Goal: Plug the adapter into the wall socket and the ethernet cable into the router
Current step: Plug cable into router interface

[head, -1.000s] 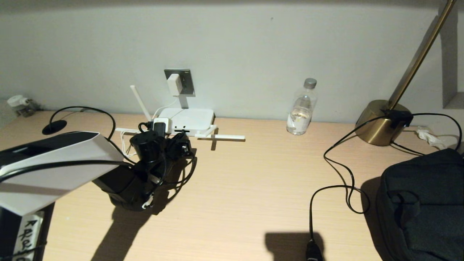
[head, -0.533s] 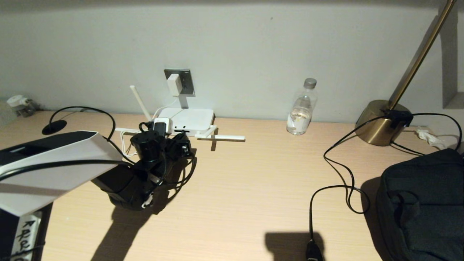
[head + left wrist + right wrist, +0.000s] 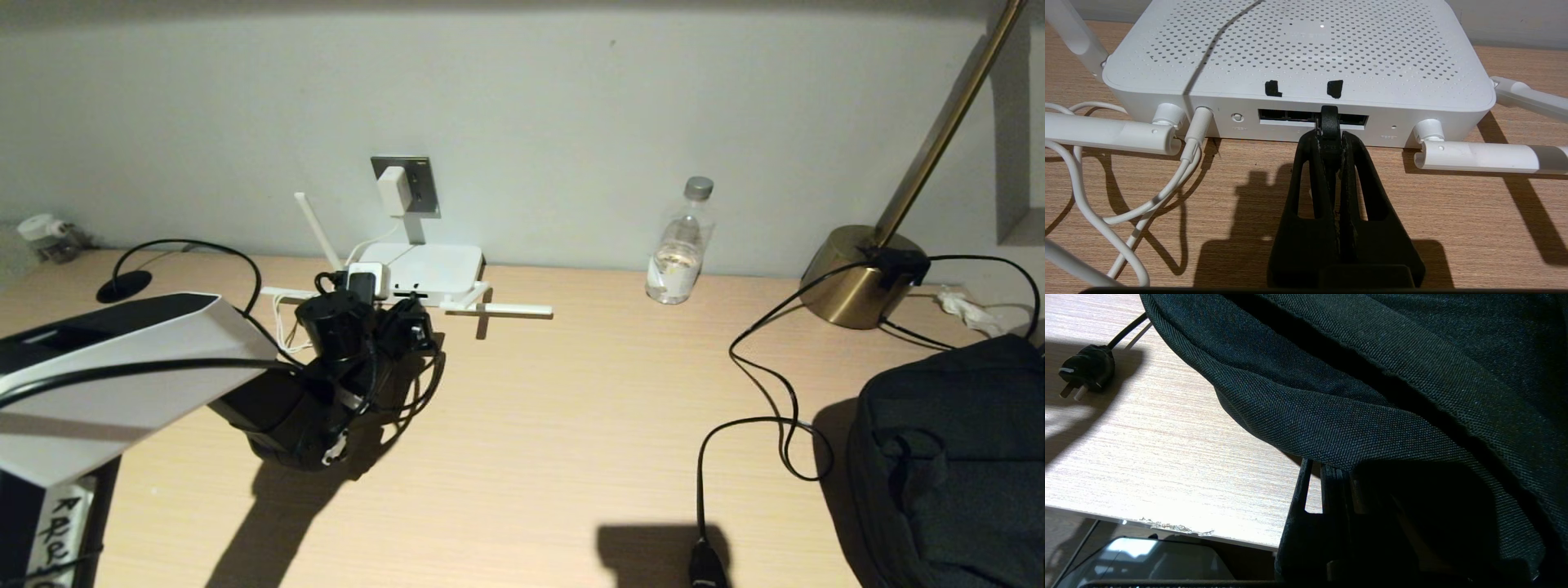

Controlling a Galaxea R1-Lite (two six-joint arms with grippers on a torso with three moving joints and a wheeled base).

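Barely any shift: left gripper (image 3: 1329, 122) pinched on ethernet cable (image 3: 1329, 119), its plug right at router (image 3: 1298, 53) ports ahead. I keep it square, push straight. Right gripper (image 3: 1327, 486) parked, closed.

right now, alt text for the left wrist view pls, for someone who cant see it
The left tool, shut on the black plug of the ethernet cable, holds it at the row of dark ports on the front edge of the white router. The router sits on a wooden desk, front antennas folded flat either side, a thin white cord already plugged in beside the ports.
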